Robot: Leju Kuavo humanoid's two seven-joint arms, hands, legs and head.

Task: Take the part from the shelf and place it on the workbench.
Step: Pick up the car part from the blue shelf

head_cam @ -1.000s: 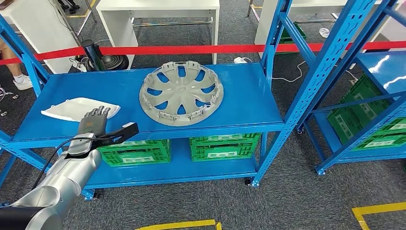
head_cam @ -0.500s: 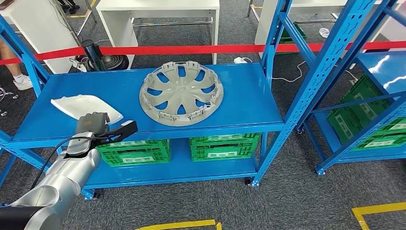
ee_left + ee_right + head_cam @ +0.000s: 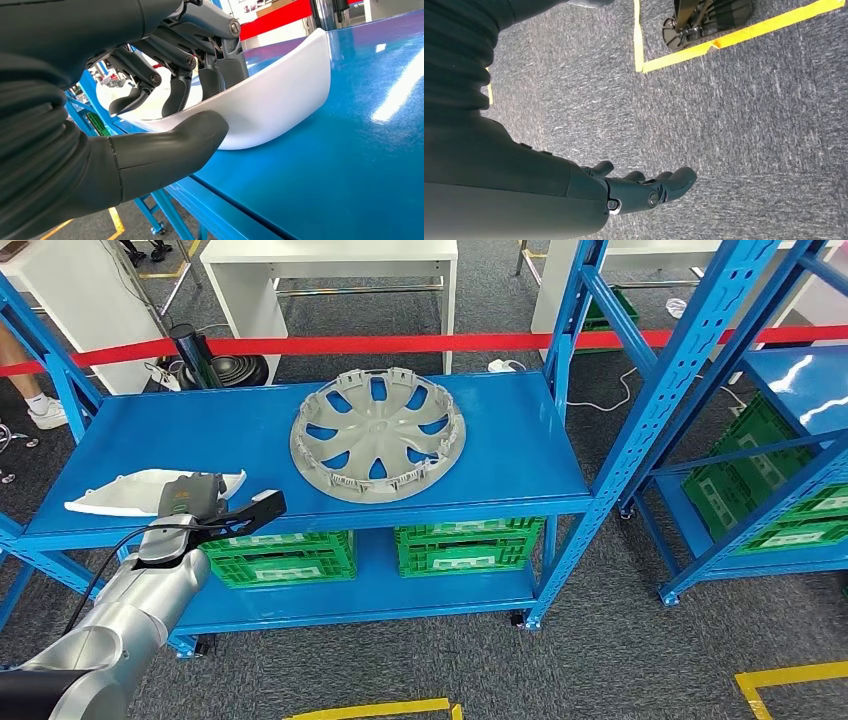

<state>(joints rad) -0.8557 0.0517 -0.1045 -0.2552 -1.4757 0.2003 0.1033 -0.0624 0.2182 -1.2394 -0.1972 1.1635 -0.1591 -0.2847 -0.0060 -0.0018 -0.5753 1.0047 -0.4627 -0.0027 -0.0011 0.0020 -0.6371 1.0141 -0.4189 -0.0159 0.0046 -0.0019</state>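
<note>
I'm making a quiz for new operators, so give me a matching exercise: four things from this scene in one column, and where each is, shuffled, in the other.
Things:
1. white part
2. grey wheel cover
3. green crates
4. red tape

Places:
A. stretched across behind the shelf
B. on the lower shelf board
C. lying in the middle of the blue shelf top
D. at the shelf's front corner, gripped by the left hand

Pairs: 1-D, 2-C, 3-B, 4-A
</note>
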